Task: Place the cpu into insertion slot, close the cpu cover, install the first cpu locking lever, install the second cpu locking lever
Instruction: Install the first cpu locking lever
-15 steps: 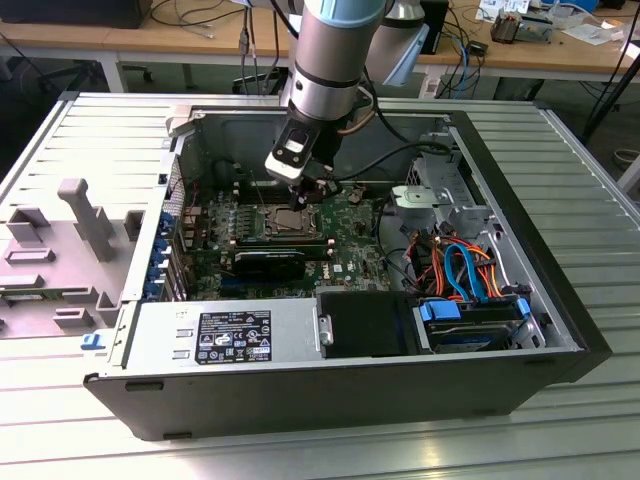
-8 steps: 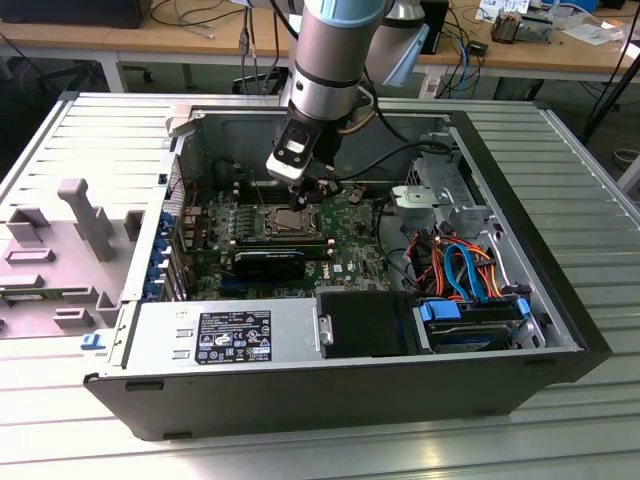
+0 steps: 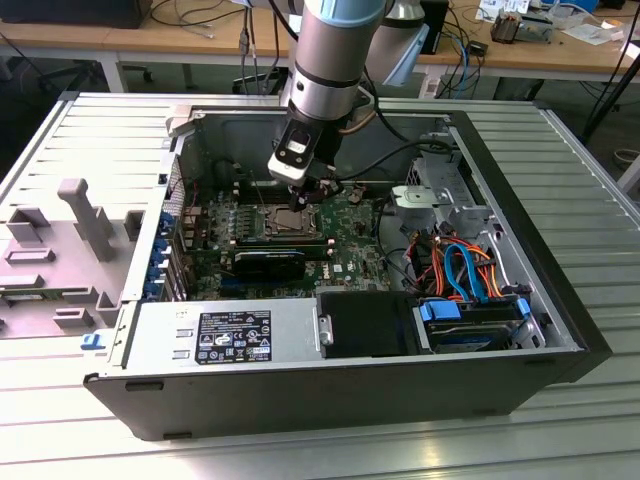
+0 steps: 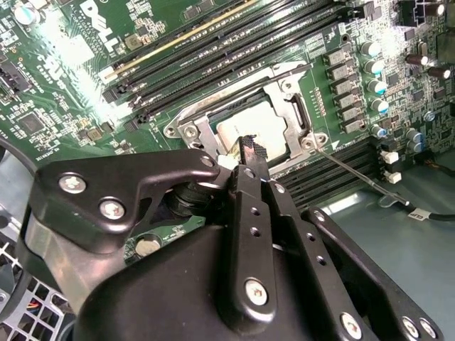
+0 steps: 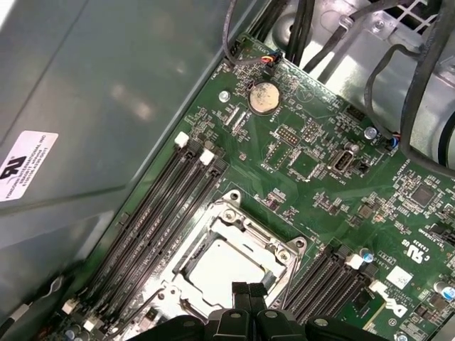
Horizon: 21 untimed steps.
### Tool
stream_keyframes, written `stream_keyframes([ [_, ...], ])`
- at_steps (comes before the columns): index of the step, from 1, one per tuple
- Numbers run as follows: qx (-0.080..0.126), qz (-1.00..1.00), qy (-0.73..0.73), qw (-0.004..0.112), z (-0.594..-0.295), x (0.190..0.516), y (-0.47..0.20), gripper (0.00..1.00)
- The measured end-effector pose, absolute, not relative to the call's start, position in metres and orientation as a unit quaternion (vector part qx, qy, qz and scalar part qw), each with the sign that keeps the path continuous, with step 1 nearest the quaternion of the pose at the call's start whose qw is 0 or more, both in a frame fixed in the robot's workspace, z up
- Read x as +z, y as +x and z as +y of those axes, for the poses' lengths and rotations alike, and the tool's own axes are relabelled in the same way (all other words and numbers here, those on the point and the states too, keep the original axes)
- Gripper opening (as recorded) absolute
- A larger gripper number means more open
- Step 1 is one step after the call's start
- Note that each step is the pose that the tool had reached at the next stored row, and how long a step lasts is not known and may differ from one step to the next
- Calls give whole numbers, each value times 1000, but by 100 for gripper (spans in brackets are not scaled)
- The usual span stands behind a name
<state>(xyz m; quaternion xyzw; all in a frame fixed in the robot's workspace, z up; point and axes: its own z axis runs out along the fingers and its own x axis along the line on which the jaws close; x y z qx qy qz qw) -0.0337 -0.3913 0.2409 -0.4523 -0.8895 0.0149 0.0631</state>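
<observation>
The cpu (image 5: 224,268) (image 4: 245,124) lies flat in the insertion slot (image 3: 290,222), its pale grey top showing. The silvery cpu cover (image 5: 245,231) (image 4: 295,106) lies down over it, framing the chip through its cut-out. My gripper (image 5: 249,290) (image 4: 249,150) (image 3: 300,197) hangs just above one edge of the socket with its black fingertips pressed together and nothing between them. A thin metal lever rod (image 4: 352,174) sticks out from a socket corner over the memory slots. The gripper body hides the near side of the socket in the second wrist view.
Long black memory slots (image 5: 160,206) flank the socket. The grey case wall (image 5: 106,106) rises close beside them. A black fan shroud (image 3: 365,325), a silver power supply (image 3: 225,335) and orange and blue cables (image 3: 465,265) fill the case's near side.
</observation>
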Motion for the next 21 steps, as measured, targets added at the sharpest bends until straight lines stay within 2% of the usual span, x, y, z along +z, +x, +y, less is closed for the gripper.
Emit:
stream_keyframes([
  [21,17,-906,-417,62,-391,241,-34,11],
])
